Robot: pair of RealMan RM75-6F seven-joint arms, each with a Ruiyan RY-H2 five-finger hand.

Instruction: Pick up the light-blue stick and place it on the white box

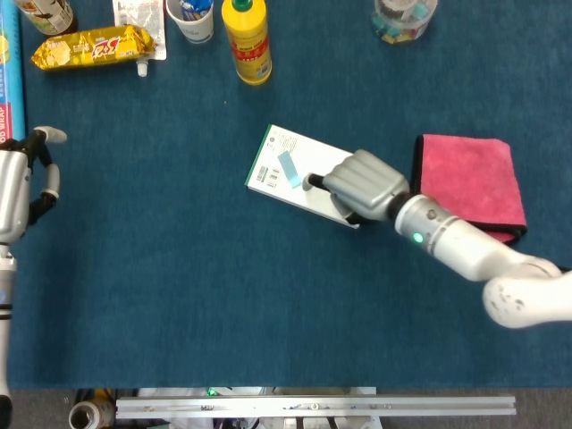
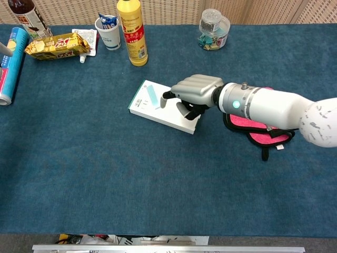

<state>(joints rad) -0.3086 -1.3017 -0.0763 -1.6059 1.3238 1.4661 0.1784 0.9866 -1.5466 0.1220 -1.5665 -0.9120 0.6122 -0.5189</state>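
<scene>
The light-blue stick (image 1: 289, 168) (image 2: 152, 96) lies flat on the left part of the white box (image 1: 299, 147) (image 2: 147, 110), which sits mid-table. My right hand (image 1: 357, 183) (image 2: 195, 92) hovers over the box's right half, palm down, holding nothing. Its fingers are bent downward and its thumb points left, ending a short way right of the stick without touching it. My left hand (image 1: 22, 183) stays at the far left edge of the head view, fingers apart and empty, far from the box.
A pink cloth (image 1: 469, 183) (image 2: 263, 126) lies right of the box, partly under my right forearm. Along the back stand a yellow bottle (image 1: 246, 40) (image 2: 131, 34), a paper cup (image 1: 192, 18), a snack packet (image 1: 89, 46), a glass jar (image 1: 404, 18) and a blue tube (image 2: 10, 63).
</scene>
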